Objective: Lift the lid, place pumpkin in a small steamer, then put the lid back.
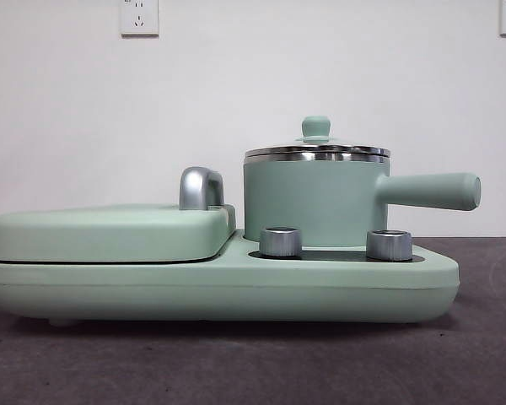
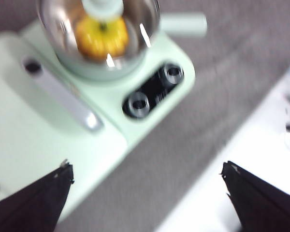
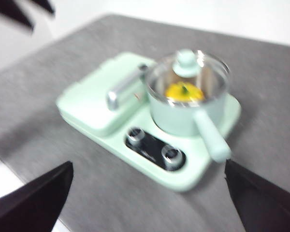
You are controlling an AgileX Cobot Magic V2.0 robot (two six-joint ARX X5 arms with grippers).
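The front camera looked level across the table, close to the steamer; both wrist cameras looked down on it.

Both grippers, left and right, were held above the desk, jaws spread wide, nothing grasped.
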